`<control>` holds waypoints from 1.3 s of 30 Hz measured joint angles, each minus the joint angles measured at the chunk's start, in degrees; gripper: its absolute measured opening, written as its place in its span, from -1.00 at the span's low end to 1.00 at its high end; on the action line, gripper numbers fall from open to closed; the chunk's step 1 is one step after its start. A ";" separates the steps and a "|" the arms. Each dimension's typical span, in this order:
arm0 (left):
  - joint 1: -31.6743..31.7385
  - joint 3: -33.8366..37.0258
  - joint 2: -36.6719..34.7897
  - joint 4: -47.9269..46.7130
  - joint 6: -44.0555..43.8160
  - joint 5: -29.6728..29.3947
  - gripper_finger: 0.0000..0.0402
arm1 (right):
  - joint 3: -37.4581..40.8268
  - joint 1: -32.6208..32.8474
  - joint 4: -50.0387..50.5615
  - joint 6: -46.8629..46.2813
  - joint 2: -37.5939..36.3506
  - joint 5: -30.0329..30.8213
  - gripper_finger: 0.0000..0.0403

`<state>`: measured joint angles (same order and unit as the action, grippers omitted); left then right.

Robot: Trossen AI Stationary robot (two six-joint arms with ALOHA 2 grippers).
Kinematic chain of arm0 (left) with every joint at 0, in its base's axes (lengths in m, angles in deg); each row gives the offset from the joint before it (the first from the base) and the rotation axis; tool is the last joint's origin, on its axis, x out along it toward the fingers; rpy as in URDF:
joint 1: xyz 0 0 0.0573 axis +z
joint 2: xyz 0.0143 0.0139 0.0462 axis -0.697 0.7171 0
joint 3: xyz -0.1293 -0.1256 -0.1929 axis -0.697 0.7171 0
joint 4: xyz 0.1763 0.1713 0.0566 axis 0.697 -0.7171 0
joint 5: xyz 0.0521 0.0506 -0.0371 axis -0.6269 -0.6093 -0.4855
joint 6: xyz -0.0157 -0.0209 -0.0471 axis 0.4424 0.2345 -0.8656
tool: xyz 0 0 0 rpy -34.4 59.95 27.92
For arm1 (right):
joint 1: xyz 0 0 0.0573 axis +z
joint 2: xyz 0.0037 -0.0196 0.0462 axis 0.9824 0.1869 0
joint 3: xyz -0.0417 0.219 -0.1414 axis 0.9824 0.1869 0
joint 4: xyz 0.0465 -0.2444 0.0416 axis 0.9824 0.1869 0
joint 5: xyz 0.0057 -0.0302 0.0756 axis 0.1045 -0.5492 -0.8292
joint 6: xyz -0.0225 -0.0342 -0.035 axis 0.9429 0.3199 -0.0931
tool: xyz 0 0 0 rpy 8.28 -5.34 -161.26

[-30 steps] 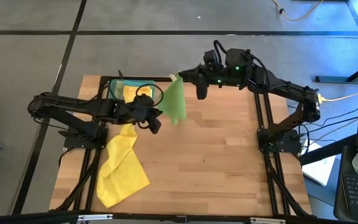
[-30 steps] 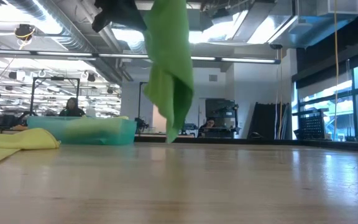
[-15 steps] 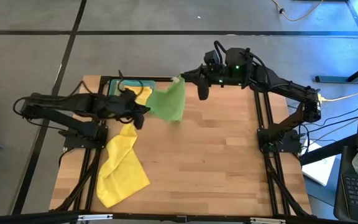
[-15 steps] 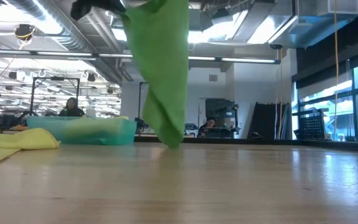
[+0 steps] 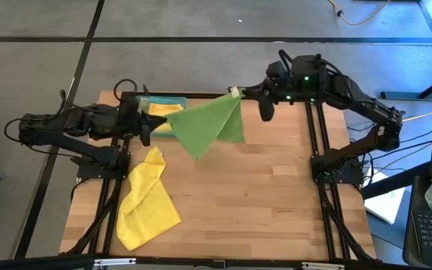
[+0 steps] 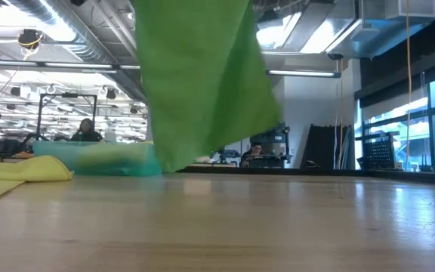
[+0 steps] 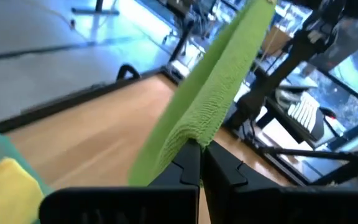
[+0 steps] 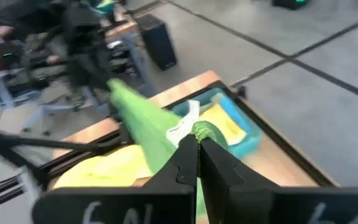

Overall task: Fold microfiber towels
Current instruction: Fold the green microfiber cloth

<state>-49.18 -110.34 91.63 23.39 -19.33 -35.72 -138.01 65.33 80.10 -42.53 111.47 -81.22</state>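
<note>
- Bright green towel [image 5: 207, 127] hung stretched in air btwn two corners, above table's far side.
- Yellow towel [image 5: 145, 200] lay crumpled, near-left.
- 2nd yellow towel [image 5: 158, 110] sat in tray.

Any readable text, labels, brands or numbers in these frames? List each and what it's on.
None can be read.
White tag on the green towel, at the corner held by the right pincer: too blurred to read.
Pale marks on the right pincer's body, bottom of the right wrist view: cut off, not legible.

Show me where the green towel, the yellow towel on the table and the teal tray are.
green towel [image 5: 208, 126], high view, middle of the spread cloth
yellow towel [image 5: 147, 201], high view, its middle
teal tray [image 6: 100, 159], low view, front wall
</note>
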 joint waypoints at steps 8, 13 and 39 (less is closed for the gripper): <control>0.04 0.02 -0.82 0.99 1.14 -2.53 -1.00 | 0.00 -0.29 3.32 1.49 -0.94 -10.12 -0.93; 0.04 0.02 1.41 2.96 2.25 -0.26 -1.00 | 0.51 -0.18 5.48 1.33 -0.87 -13.92 -0.91; 1.20 0.02 12.53 1.17 5.92 12.71 -1.00 | 4.19 2.93 30.08 -3.54 1.18 -6.48 -0.90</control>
<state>-47.97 -110.32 104.15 24.56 -13.41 -23.00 -133.82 68.26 110.18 -46.07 112.65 -87.70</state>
